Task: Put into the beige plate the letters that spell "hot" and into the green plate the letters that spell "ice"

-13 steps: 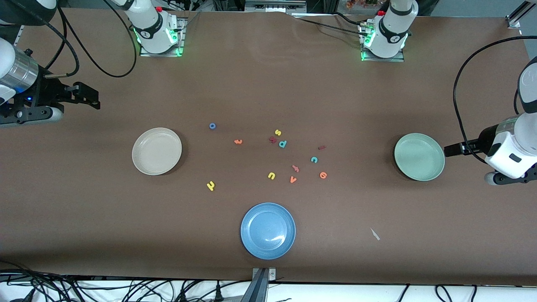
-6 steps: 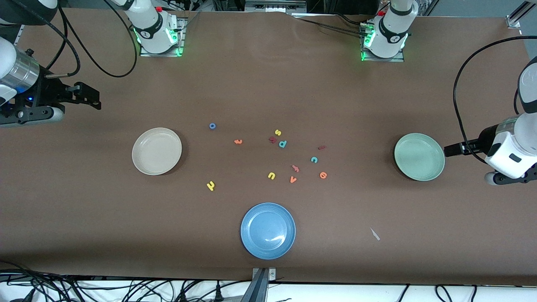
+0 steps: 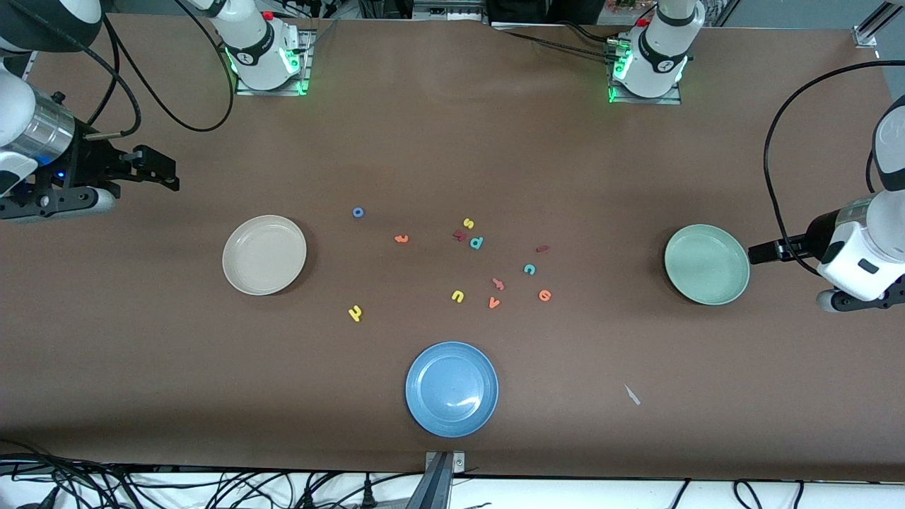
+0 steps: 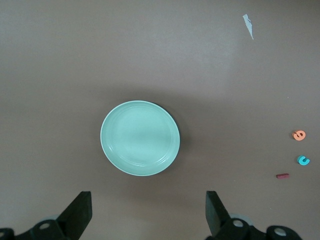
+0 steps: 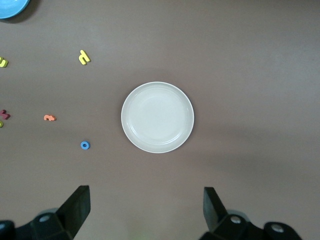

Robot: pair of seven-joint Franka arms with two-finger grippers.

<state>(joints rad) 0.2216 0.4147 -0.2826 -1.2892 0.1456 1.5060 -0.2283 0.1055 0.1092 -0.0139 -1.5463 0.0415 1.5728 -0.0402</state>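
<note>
meanwhile, both plates lie bare: the beige plate [image 3: 264, 254] toward the right arm's end, the green plate [image 3: 706, 264] toward the left arm's. between them lie the yellow "h" [image 3: 355, 312], blue "o" [image 3: 358, 212], orange "t" [image 3: 401, 239], dark red "i" [image 3: 542, 249], teal "c" [image 3: 529, 268] and orange "e" [image 3: 544, 295]. right gripper [image 3: 152, 168] and left gripper [image 3: 767, 251] hang released, holding nothing, over the table's ends.
</note>
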